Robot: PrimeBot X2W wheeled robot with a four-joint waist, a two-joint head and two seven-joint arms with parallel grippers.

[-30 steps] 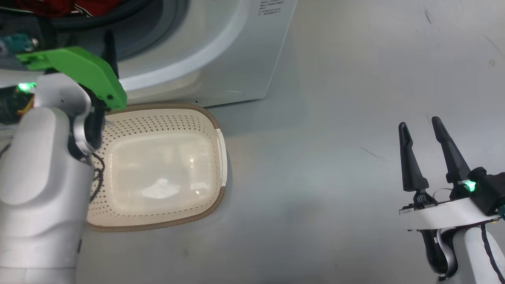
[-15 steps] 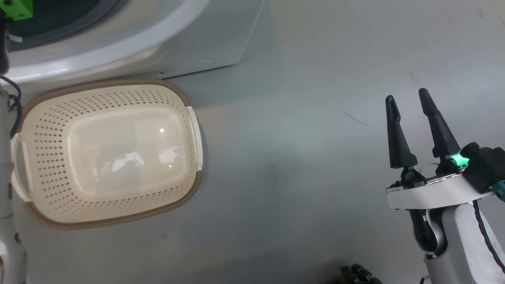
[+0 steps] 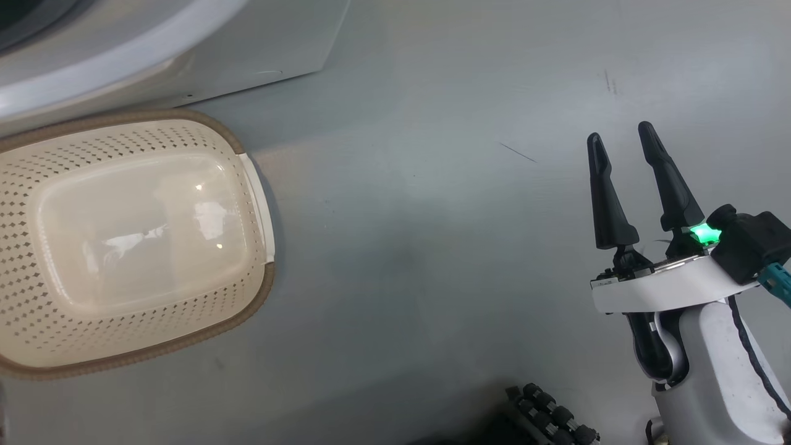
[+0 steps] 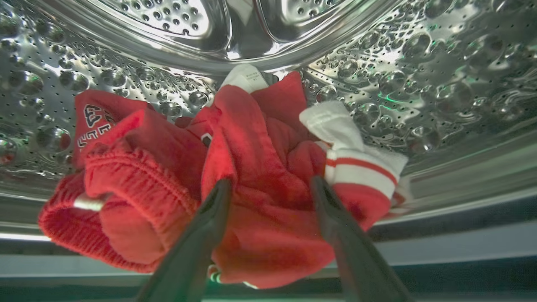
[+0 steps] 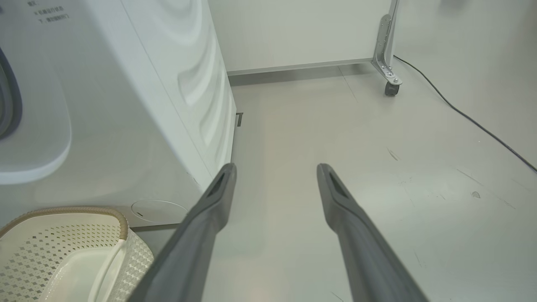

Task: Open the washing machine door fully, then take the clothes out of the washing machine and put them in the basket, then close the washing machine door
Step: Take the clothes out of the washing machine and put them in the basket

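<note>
Swinging to the right over the last second, the head camera now cuts the basket (image 3: 154,115) off at the view's left edge, and the pale left forearm that covered its left end is gone from over it; the things themselves have not moved. That cream basket stands on the grey floor (image 3: 432,247), close against the foot of the washing machine (image 3: 266,37) near its front right corner, its glossy bottom bare. A dark ribbed part (image 3: 550,420) has come in at the bottom edge. Still hanging over open floor well right of the basket, the right gripper (image 3: 620,131) has its two dark fingers spread with nothing between them, as before. Inside the steel drum (image 4: 419,63), the left gripper (image 4: 270,181) is held wide apart, one finger either side of a fold of the clothes (image 4: 251,126); whether the tips touch the fabric I cannot tell. These red garments with white striped trim lie heaped on the drum's lower wall, near its front lip.
</note>
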